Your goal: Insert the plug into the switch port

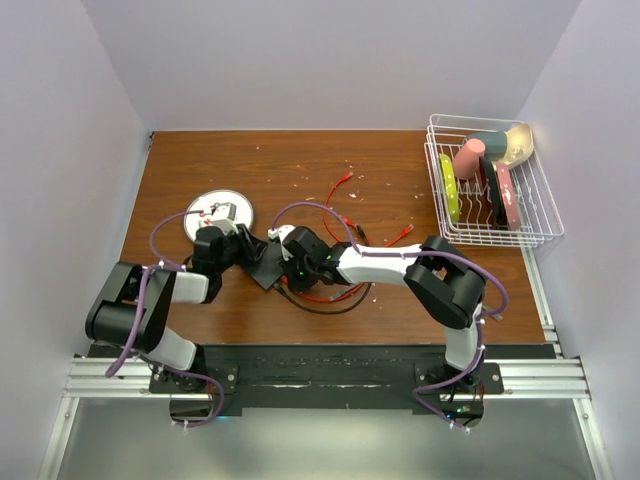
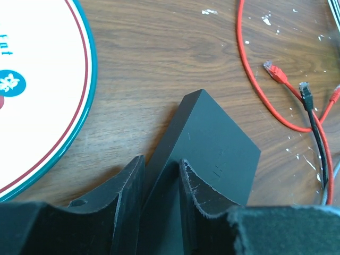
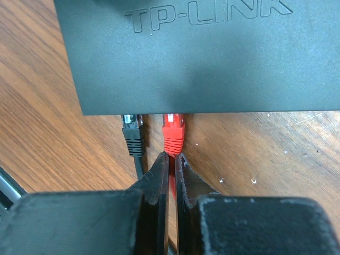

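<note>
**While the switch is braced, the red plug is pressed at its port**

As the switch (image 3: pixel 202 53) fills the top of the right wrist view, resting on the counter (image 3: pixel 42 106), the red plug (image 3: pixel 173 130) is seen with its nose at the port edge, just beside a black plug (image 3: pixel 133 130) on its left. The right tool (image 3: pixel 171 167) is pinched shut on the red plug's tail. The left tool (image 2: pixel 162 175) is clamped narrowly across the switch's end, low in its own view. The insertion step is judged to be in hand. Whether the latch is engaged cannot be told. A short, straight push toward the port is called for next, with the switch kept braced.
</note>
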`<state>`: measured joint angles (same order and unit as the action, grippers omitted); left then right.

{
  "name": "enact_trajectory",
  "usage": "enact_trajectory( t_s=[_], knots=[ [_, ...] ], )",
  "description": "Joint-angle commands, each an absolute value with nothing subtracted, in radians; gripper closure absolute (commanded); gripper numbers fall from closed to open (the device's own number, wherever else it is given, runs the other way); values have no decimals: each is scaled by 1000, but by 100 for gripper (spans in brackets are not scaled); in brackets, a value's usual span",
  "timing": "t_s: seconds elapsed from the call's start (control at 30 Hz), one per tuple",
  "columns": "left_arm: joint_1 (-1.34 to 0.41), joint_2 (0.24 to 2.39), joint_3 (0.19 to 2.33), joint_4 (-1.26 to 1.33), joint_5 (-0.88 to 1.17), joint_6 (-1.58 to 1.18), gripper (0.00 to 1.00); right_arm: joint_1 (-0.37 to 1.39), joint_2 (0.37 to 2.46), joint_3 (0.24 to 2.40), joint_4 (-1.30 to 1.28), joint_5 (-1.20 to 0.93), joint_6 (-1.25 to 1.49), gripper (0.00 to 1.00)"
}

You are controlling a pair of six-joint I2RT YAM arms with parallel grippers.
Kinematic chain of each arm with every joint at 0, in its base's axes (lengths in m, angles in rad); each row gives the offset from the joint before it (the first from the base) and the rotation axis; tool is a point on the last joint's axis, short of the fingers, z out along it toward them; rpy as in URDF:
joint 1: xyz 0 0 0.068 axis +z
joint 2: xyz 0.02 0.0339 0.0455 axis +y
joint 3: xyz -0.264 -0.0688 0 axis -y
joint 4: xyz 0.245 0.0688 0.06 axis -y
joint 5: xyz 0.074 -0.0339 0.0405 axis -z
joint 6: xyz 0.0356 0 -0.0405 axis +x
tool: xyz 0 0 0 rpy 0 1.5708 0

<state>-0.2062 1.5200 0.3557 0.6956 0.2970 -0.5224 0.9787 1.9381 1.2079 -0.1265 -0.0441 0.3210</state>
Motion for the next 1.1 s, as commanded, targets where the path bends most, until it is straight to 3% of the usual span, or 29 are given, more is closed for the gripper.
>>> enact_trajectory(
  t_s=[0.0, 0.63, 0.93, 1.03, 1.07],
  knots=[
    [-370, 1606, 272, 502, 655, -675, 100, 940, 1959, 1293, 483, 78, 270, 100],
    [-479, 1681, 202, 640, 601, -762, 100, 933, 1996, 1371, 469, 192, 265, 100],
    [-469, 1574, 293, 551, 529, -713, 97, 934, 1968, 1250, 457, 170, 276, 100],
    [-459, 1511, 351, 488, 492, -696, 88, 934, 1947, 1200, 465, 150, 293, 84],
    [-448, 1497, 366, 473, 483, -692, 85, 936, 1931, 1186, 478, 144, 293, 74]
  ],
)
